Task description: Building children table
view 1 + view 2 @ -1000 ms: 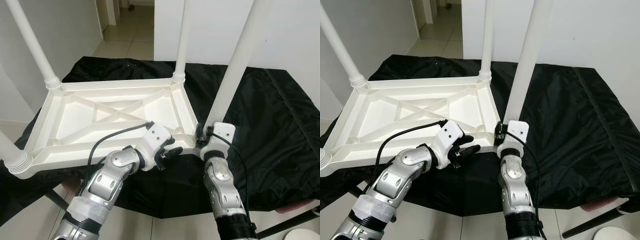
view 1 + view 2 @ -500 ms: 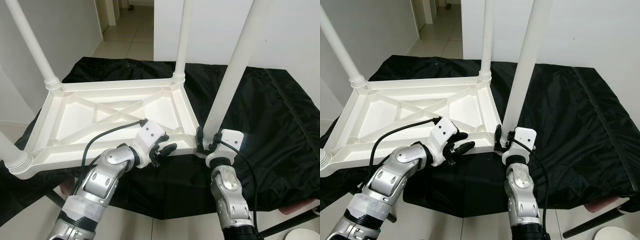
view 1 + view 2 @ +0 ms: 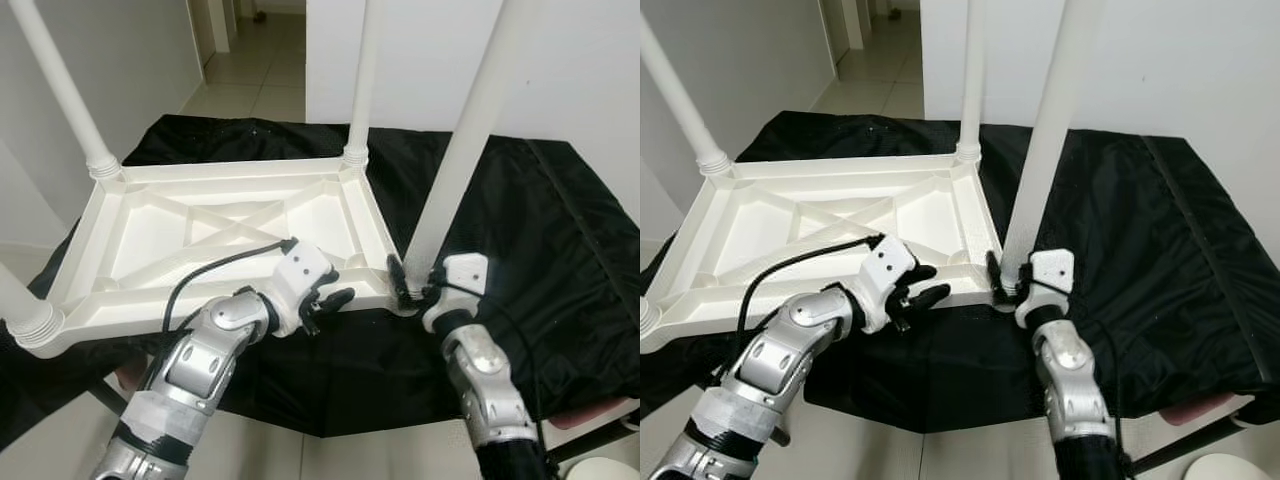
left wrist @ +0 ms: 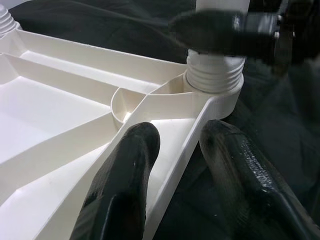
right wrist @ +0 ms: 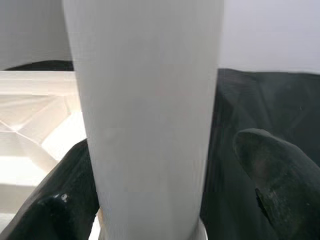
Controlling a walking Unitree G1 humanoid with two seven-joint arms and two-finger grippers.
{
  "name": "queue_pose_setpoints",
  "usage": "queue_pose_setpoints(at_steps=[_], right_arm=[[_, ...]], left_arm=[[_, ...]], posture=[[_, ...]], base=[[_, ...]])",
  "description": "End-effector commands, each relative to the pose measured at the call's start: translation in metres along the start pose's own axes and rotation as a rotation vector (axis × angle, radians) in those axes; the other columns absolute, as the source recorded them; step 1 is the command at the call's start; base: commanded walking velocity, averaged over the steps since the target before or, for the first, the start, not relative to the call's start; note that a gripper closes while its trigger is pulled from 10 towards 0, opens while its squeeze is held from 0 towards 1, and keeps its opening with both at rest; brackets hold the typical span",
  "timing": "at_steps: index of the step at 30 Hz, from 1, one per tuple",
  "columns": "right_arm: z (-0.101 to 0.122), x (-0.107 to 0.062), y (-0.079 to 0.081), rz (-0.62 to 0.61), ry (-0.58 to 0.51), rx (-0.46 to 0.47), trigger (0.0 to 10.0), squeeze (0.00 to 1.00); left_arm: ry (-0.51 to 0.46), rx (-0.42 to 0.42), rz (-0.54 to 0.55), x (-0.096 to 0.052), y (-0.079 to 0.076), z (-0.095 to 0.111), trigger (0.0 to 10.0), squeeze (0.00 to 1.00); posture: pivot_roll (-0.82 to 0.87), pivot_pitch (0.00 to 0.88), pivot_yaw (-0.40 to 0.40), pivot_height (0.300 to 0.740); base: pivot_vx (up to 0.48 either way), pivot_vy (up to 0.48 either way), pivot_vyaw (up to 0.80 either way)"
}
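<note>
On a black fabric sheet [image 3: 520,230] lies the upside-down white plastic children's table [image 3: 220,235], ribbed underside facing up, white round legs rising from its corners. Left gripper [image 4: 177,150] sits at the near rim, fingers apart, straddling the rim wall. Right gripper [image 5: 160,200] has fingers spread either side of the near-right white leg [image 3: 460,160], just above its threaded socket; whether they grip it cannot be told. Beyond: white walls, a beige tiled floor [image 3: 255,70].

No text, label, brand mark, number or sign can be read in any of the views.
</note>
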State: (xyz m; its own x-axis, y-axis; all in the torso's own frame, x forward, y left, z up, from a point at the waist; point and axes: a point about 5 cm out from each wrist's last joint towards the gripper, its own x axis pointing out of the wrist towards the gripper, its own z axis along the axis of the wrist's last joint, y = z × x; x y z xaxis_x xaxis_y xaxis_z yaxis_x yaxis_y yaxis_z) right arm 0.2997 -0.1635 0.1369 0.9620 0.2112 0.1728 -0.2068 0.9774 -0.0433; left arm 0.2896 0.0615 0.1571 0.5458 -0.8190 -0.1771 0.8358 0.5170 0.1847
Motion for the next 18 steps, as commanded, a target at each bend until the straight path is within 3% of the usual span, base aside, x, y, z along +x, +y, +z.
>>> queue_pose_setpoints(at_steps=[1,8,9,10,11,18], right_arm=[[-0.002,0.003,0.0,0.057,0.009,-0.006,10.0,0.0],[-0.002,0.014,-0.003,0.181,0.028,-0.028,10.0,0.0],[-0.003,0.018,-0.004,0.215,0.039,-0.039,9.4,0.0],[-0.004,0.022,-0.004,0.244,0.052,-0.045,3.9,0.0],[-0.005,0.024,-0.005,0.269,0.06,-0.041,0.0,0.0],[-0.014,0.021,-0.006,0.305,0.101,-0.036,0.0,0.0]], left_arm=[[0.012,0.013,0.014,0.003,0.001,0.001,10.0,0.0],[0.001,0.015,-0.009,0.007,-0.003,0.003,10.0,0.0],[-0.005,0.014,-0.028,0.008,-0.006,0.003,10.0,0.0],[-0.007,0.012,-0.045,0.01,-0.009,0.003,10.0,0.0],[-0.007,0.009,-0.061,0.011,-0.012,0.003,10.0,0.0],[-0.005,0.005,-0.106,0.013,-0.021,0.002,10.0,0.0]], posture=[[0.04,0.0,-0.014,0.74],[0.04,0.0,-0.023,0.74],[0.03,0.0,-0.024,0.74],[0.03,0.0,-0.024,0.74],[0.03,0.0,-0.024,0.74],[0.02,0.0,-0.022,0.74]], base=[[0.0,0.0,0.0],[0.0,0.0,0.0],[0.0,0.0,0.0],[0.0,0.0,0.0],[0.0,0.0,0.0],[0.0,0.0,0.0]])
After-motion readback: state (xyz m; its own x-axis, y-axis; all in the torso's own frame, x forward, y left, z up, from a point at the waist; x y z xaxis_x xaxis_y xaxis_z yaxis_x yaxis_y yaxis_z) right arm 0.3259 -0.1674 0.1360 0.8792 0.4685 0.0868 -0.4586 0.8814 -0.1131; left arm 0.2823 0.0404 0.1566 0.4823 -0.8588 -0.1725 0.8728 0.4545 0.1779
